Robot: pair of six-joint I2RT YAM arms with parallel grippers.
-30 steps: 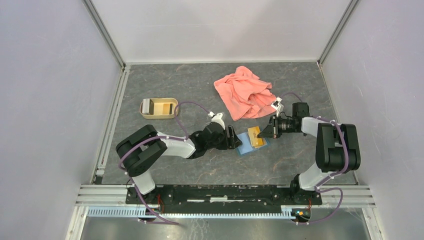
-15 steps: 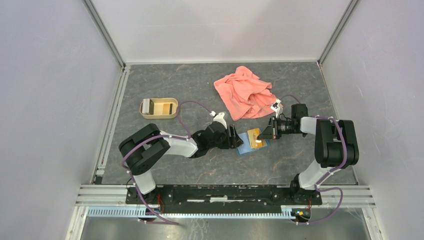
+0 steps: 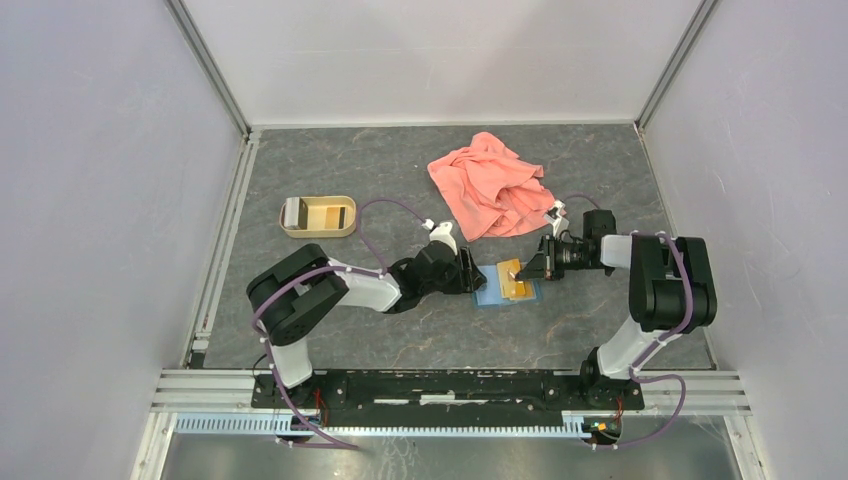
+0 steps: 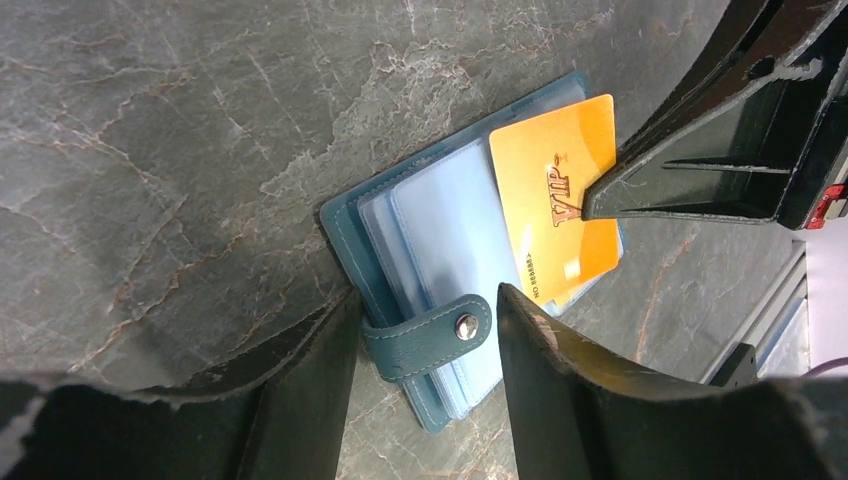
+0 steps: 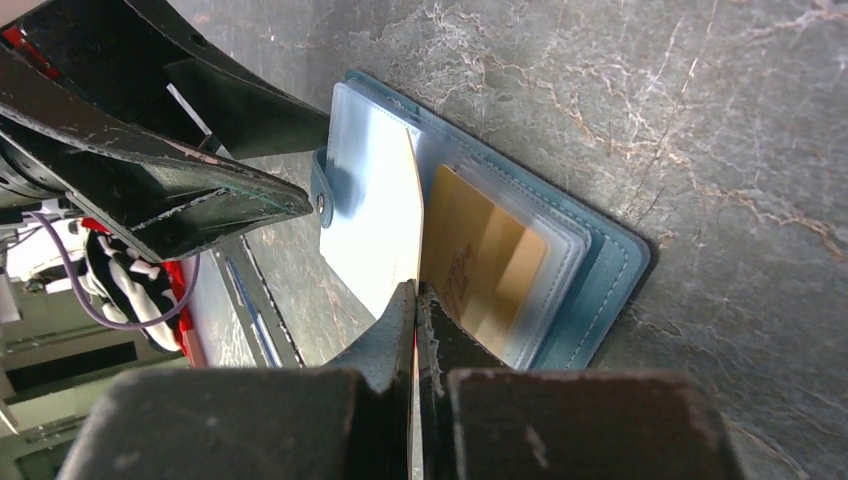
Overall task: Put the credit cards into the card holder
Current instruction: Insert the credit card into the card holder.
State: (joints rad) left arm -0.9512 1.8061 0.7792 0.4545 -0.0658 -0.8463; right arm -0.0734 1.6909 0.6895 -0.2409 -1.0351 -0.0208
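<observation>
progress: partway. right tool [image 5: 415,292] clamped shut on orange card [image 4: 556,195], over open card holder [image 3: 490,296] at ctr of top view, not sleeved yet. left tool [image 4: 425,300] part-open, holding nothing (jaws straddle the snap strap [image 4: 425,335]). more cards prob. remain.

Between the left fingers [image 4: 290,400] — card holder [image 4: 430,260] of matt stitched teal leatherette, glossy clear plastic sleeves; orange card [image 4: 555,190] glossy plastic.

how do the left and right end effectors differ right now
The left end effector is open, straddling the card holder's snap strap and gripping nothing; the right end effector is shut on an orange credit card over the sleeves. Both are black and low at the holder.
</observation>
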